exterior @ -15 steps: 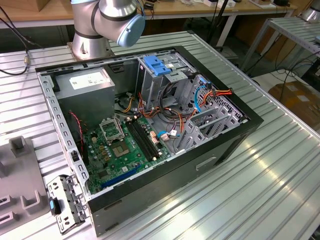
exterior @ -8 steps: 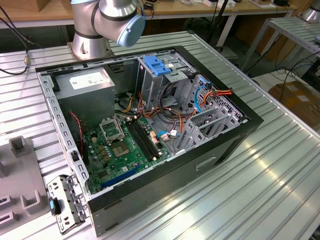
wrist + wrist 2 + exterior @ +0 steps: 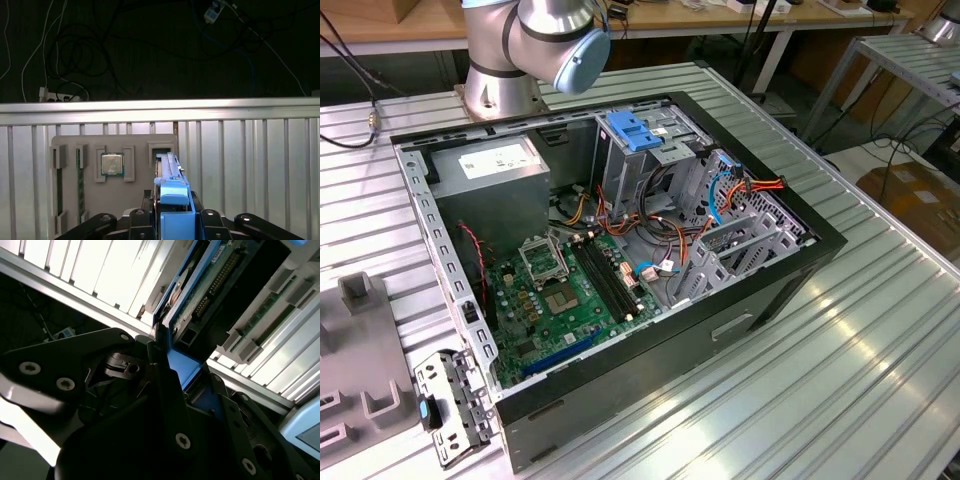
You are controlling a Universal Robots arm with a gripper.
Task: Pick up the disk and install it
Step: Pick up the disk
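Observation:
In the first wrist view the disk (image 3: 169, 172) stands on edge, its blue plastic rail facing the camera. Its far end is in the air above the grey holder tray (image 3: 115, 197). My gripper (image 3: 172, 214) is shut on the disk, with a black finger on each side of the blue rail. In the second wrist view the disk (image 3: 212, 282) shows its green circuit-board side and blue rail between the black fingers (image 3: 159, 365) of the gripper (image 3: 181, 371). The open computer case (image 3: 790, 275) lies on the table in the exterior view.
The holder tray carries a processor chip (image 3: 112, 163) and a memory stick (image 3: 80, 185). Inside the case are a drive cage with a blue top (image 3: 638, 132), a grey power supply (image 3: 495, 170) and loose cables (image 3: 650, 215). A metal bracket (image 3: 450, 405) lies beside the case.

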